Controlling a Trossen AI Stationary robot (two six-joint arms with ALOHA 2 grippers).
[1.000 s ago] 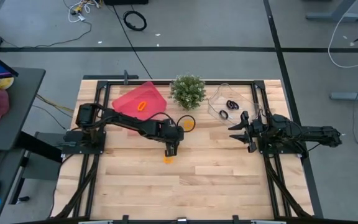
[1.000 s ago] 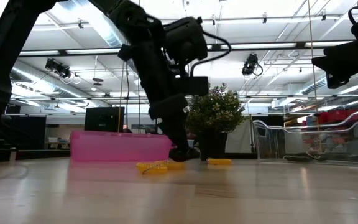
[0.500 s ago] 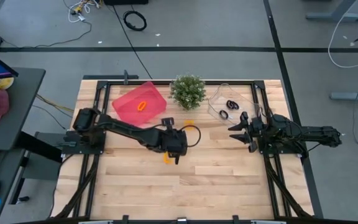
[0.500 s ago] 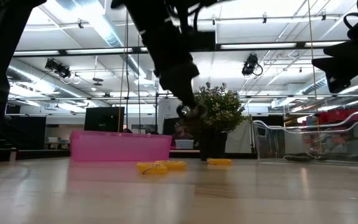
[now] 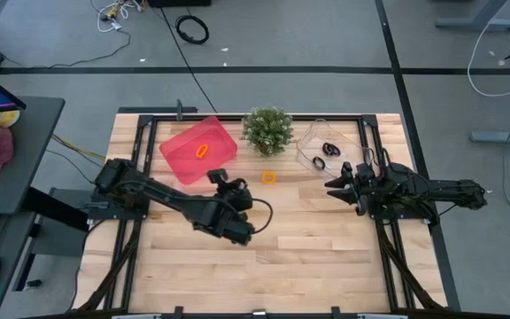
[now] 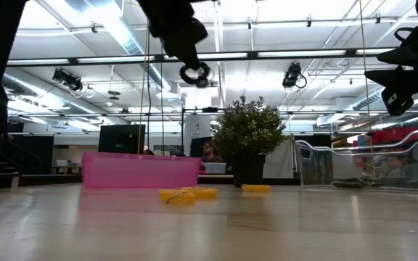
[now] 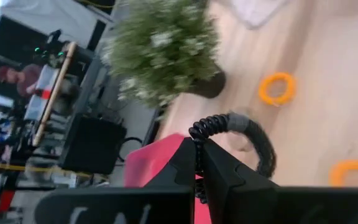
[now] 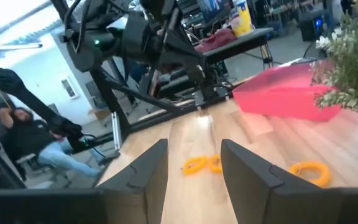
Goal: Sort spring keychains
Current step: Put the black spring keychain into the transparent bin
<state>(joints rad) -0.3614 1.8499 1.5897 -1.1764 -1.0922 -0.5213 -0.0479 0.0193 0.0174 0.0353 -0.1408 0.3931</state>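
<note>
Black spring keychain (image 7: 248, 134), coiled loop, possibly stretched, left claw (image 7: 199, 163) pinching

Robotics lab: strip lights (image 6: 122, 32), desks, floor cables (image 5: 193, 29).

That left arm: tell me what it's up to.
The left gripper is shut on a black keychain, held up off the table. Orange keychains lie on the wood; one sits in the pink tray, black ones in the clear tray. The right gripper waits open beside the clear tray.
</note>
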